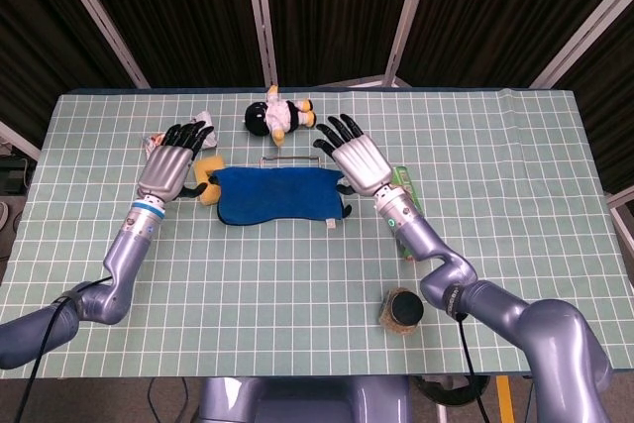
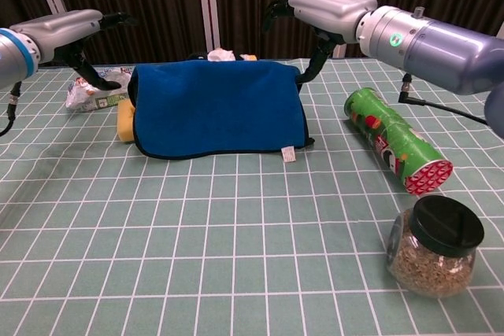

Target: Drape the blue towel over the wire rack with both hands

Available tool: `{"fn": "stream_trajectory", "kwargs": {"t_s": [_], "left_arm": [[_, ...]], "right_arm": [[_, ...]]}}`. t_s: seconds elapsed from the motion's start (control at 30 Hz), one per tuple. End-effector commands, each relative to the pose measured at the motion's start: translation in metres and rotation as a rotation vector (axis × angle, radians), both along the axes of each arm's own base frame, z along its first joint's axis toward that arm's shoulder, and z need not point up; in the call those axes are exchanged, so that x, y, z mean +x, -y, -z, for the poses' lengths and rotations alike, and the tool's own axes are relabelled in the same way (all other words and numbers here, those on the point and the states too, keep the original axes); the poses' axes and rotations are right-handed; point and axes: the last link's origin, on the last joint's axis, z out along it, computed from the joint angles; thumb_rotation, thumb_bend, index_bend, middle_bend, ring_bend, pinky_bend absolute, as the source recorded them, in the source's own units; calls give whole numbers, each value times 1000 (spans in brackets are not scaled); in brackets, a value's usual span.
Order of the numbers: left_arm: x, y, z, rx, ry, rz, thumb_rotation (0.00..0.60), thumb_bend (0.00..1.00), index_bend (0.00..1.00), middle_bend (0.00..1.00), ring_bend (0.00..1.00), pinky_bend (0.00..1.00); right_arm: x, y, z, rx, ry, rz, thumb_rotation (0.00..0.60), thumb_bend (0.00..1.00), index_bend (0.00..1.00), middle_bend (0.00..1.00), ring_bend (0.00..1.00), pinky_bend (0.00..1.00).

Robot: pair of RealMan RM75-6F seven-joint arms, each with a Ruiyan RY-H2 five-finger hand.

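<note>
The blue towel (image 1: pixel 275 194) (image 2: pixel 216 106) hangs draped over the wire rack, whose thin top bar (image 1: pixel 287 158) shows just behind it in the head view; the towel hides the rest of the rack. My left hand (image 1: pixel 170 166) (image 2: pixel 59 31) is open, its fingers spread, off the towel's left end and clear of it. Above the towel's right end my right hand (image 1: pixel 357 160) (image 2: pixel 327 7) is open too, fingers spread and holding nothing.
A yellow sponge (image 1: pixel 207 188) (image 2: pixel 126 125) and a crinkled snack packet (image 2: pixel 96 90) lie left of the towel. A plush penguin (image 1: pixel 277 116) sits behind it. A green tube can (image 2: pixel 395 140) lies on the right, with a black-lidded jar (image 2: pixel 433 245) nearer the front edge.
</note>
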Motion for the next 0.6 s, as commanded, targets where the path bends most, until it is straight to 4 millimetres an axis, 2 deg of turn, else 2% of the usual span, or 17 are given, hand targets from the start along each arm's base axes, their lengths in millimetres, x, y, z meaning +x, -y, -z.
{"fn": "stream_trajectory", "kwargs": {"t_s": [0.03,0.23,0.4,0.57,0.6], "left_arm": [[-18,10,-11,1,-18,-43,600,277,0,0,0,0],[-42,36,-41,48,15,-63,600,277,0,0,0,0],[-57,62,-71,103,47,-68,600,274,0,0,0,0],[-70,106,-102,163,75,-100,600,214,0,0,0,0],[-74,123,-113,203,87,-115,600,184,0,0,0,0]], "right_arm": [[-9,-12,-10,-13,-3,11,600,0,197,46,0,0],[-23,-47,-35,-32,14,-9,600,0,174,21,0,0],[-45,-81,-65,-63,30,-9,600,0,158,1,0,0],[-74,-128,-102,-109,61,26,600,0,123,0,0,0],[-89,-145,-115,-132,64,58,600,0,106,0,0,0]]}}
